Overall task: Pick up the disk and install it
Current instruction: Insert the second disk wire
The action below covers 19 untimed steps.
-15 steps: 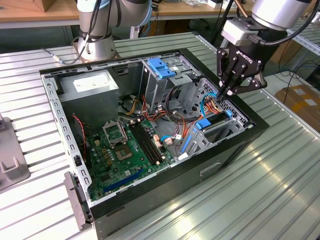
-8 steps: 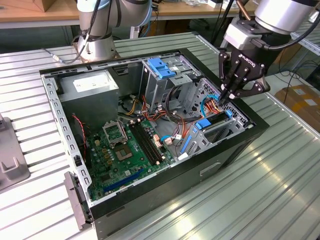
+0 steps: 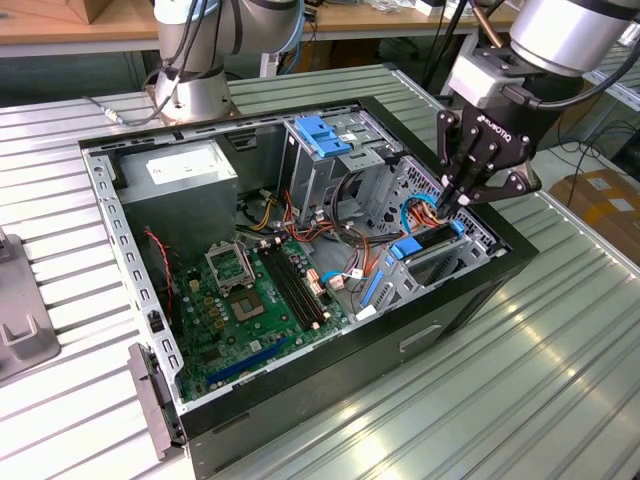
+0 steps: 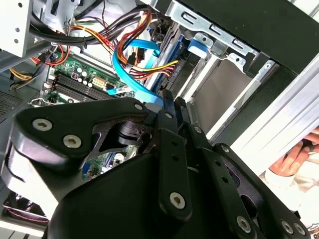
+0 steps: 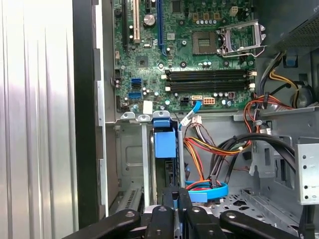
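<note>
Exterior view: the hand (image 3: 462, 196) is lowered into the open computer case (image 3: 480, 300), at the drive bay in the case corner nearest the exterior view's right. Its fingers are drawn together on the upper edge of the disk (image 3: 425, 245), which stands on edge in the bay with its blue rails showing. The bundle of orange and blue cables (image 3: 420, 212) lies just beside the fingers; in my judgement it could snag or be pinched if the disk is pressed further in.

Second wrist view: the linkage of the hand (image 4: 172, 107) covers the contact point, so how deep the disk sits cannot be told. A blue data cable (image 4: 132, 74) loops close to the fingertips.

First wrist view: the disk (image 5: 164, 144) is seen edge-on beside the bay wall; a slight tilt could jam the rails. Its lower end is hidden behind the hand (image 5: 175, 196).
</note>
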Available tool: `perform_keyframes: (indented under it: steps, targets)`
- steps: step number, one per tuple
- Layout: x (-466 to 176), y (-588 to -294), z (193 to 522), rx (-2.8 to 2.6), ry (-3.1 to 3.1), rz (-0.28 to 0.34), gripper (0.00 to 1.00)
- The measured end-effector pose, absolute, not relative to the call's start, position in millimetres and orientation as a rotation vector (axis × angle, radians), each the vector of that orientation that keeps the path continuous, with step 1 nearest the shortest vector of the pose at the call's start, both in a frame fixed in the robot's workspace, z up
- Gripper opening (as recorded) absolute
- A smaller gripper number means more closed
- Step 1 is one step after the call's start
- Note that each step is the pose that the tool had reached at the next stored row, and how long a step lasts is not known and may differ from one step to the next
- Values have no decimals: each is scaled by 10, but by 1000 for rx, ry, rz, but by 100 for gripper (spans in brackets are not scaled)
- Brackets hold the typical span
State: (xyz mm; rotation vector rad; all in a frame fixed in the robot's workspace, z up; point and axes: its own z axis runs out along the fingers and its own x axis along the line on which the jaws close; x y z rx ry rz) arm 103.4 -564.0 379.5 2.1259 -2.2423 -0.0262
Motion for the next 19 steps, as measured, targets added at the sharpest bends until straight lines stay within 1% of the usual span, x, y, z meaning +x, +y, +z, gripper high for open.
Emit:
perform_keyframes:
  steps: [19]
  targets:
    - [1020, -5632, 3620, 2126, -2242, -26, 16]
